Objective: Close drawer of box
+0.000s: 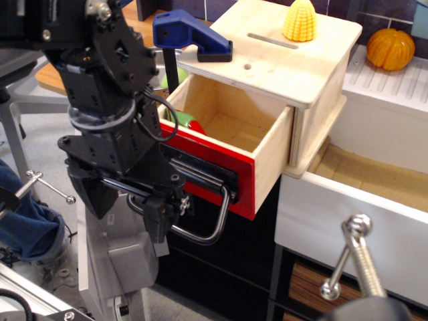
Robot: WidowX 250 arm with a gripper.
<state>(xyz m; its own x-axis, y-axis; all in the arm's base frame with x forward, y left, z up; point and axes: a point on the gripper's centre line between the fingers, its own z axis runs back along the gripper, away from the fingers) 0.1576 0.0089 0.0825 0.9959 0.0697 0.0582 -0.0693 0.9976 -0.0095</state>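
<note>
- While the drawer point(231, 144) stands pulled well out of the box point(294, 63), the closing push has not yet started, I judge.
- The gripper point(164, 217) sits right at the red front point(207, 170), near its left end by the metal handle point(207, 227); whether its fingers are apart or together, I cannot tell, because the black body hides them.
- The drawer sticks out toward the near left, and its long axis runs from the near left to the far right, into the box.
- The next move, I think, calls for a straight push on the red front along this axis, without side force, so that the drawer does not jam.
- A green thing point(182, 119) lies inside at the left wall.
</note>
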